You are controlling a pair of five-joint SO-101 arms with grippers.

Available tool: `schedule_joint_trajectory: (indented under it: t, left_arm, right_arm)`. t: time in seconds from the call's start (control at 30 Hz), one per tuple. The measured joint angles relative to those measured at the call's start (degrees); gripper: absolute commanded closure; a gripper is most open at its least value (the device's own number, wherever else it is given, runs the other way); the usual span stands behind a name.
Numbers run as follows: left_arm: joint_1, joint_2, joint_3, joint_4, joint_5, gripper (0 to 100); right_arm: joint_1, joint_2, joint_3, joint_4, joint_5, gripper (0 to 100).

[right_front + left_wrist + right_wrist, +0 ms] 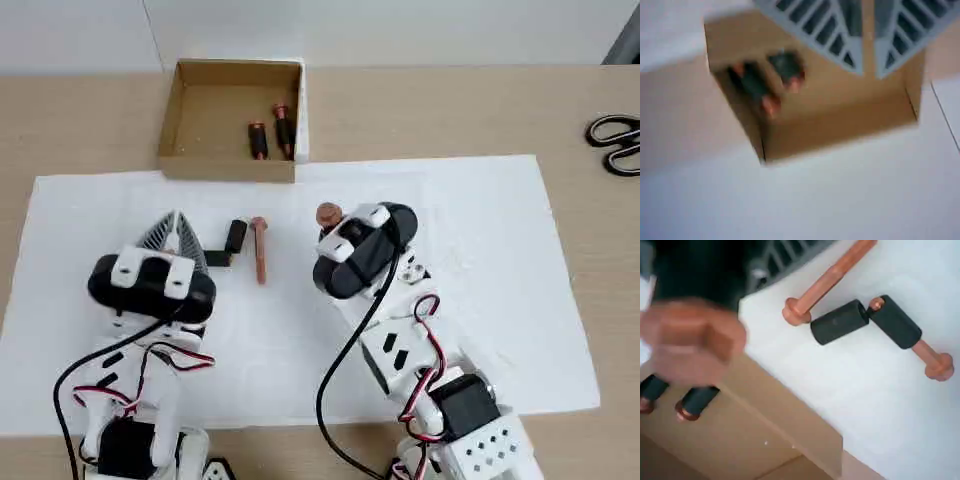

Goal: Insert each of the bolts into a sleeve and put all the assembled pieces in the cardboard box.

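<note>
The cardboard box [228, 170] at the back holds two black sleeves with copper bolts [270, 132] in them, also seen in the left wrist view as two assembled pieces [765, 82] inside the box [840, 130]. My right gripper [335, 222] is shut on a copper bolt [328, 213], whose head [690, 340] looms close above the box wall [790, 425]. On the paper lie a loose bolt [260, 250] [827, 280], a loose black sleeve [236, 235] [840, 321] and a sleeve with a bolt through it [900, 330]. My left gripper [175, 222] [869, 72] is shut and empty, just left of them.
A white paper sheet [480, 250] covers the wooden table in front of the box. Scissors [615, 142] lie at the far right edge. Both arm bases and their cables stand along the near edge.
</note>
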Motion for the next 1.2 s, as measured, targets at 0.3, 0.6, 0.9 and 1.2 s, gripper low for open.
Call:
schedule_joint_trajectory:
  t: [0.3,0.6,0.9,1.2]
  left_arm:
    - [0.0,0.0,1.1,6.1,0.0,99]
    - [-0.1,0.1,7.5,6.1,4.4,99]
    - [-0.1,0.1,8.8,6.1,16.3,99]
    - [-0.1,0.1,9.8,6.2,16.5,99]
  right_arm:
    - [0.0,9.5,-6.4,0.0,0.0,99.5]
    - [0.0,22.8,-14.4,-10.7,0.0,99.5]
    - [0.0,28.0,-15.9,-10.6,0.2,99.5]
    - [-0.4,38.6,-25.6,-4.5,6.0,99.5]
